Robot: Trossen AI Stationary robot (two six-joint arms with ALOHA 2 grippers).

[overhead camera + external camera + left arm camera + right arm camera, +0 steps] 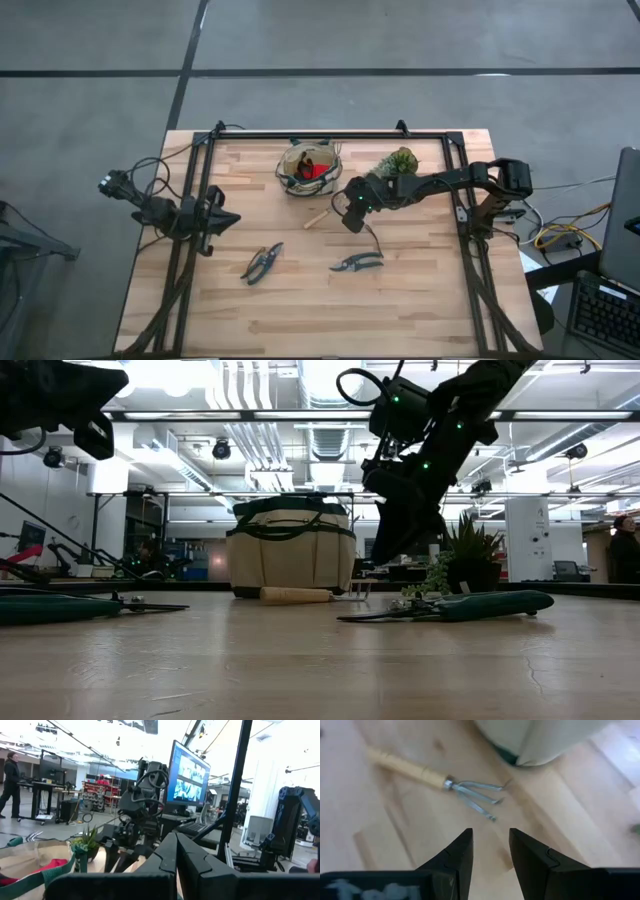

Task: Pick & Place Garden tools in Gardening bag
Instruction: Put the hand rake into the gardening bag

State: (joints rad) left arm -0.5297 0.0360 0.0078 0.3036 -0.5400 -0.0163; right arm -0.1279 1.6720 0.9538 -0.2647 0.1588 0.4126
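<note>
The tan gardening bag (308, 168) with green trim stands at the table's far middle, and a red piece (318, 171) lies inside it. The wooden-handled rake (435, 777) lies flat on the table just in front of the bag; it also shows in the high view (318, 217). Two pruning shears lie flat nearer the front, one to the left (262, 262) and one to the right (357, 263). My right gripper (490, 852) is open and empty, and hangs above the table just right of the rake's tines. My left gripper (228, 218) is shut and empty at the table's left side.
A small green potted plant (397, 162) stands right of the bag, close behind my right arm. A black frame (330, 135) runs along the table's far edge and down both sides. Bare wood lies along the table's near edge.
</note>
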